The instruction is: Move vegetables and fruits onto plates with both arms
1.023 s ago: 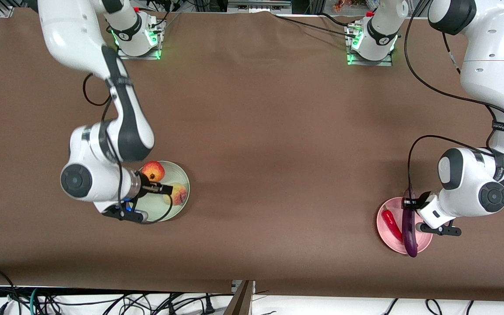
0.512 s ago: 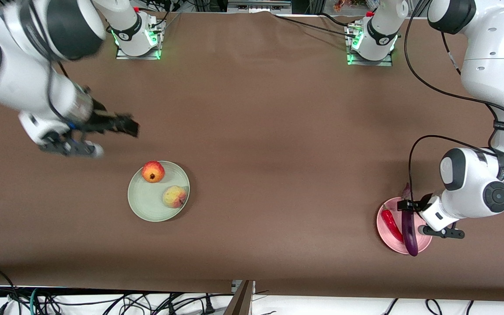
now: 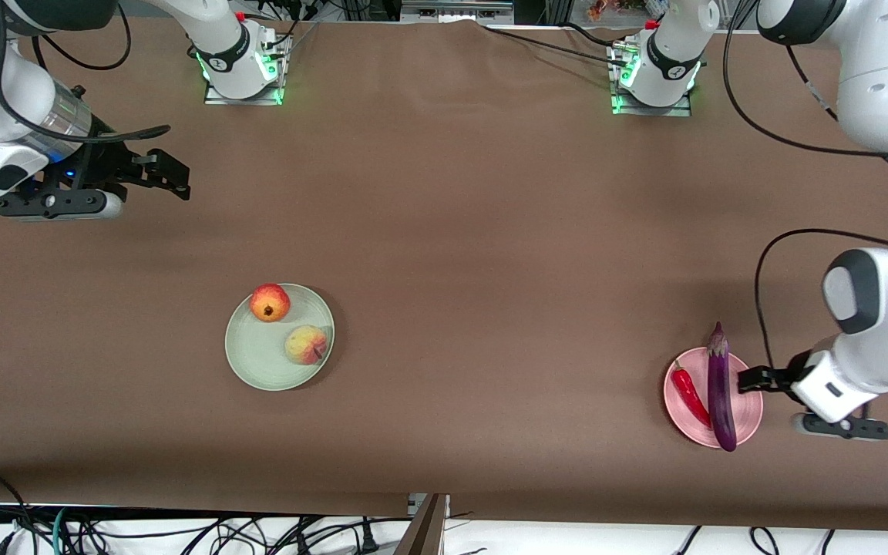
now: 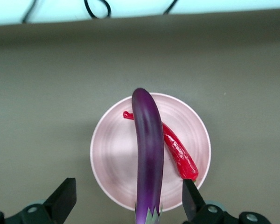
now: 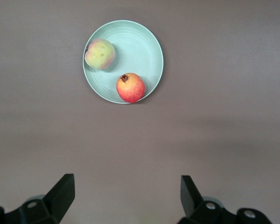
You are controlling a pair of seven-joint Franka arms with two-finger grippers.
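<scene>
The pale mint green plate (image 3: 259, 356) holds the red apple-like fruit (image 3: 270, 302) and the peach (image 3: 306, 344). The pale pink plate (image 3: 747, 412) holds the purple eggplant (image 3: 720, 389), which overhangs its rim at both ends, and the red chili (image 3: 690, 395) beside it. My left gripper (image 3: 748, 379) is open and empty, raised well above the pink plate's rim at the left arm's end. In the left wrist view its gripper (image 4: 127, 186) straddles the eggplant's (image 4: 148, 158) stem end without touching it. My right gripper (image 3: 170, 173) is open and empty, up over bare table near its base.
The brown table top (image 3: 490, 270) stretches between the two plates. The arm bases (image 3: 243, 58) stand along the edge farthest from the front camera. The right wrist view shows the green plate (image 5: 140, 46) with both fruits from above.
My right gripper has left the peach on the green plate and swung up and away toward its base. My left gripper has let go of the eggplant and risen above the pink plate.
</scene>
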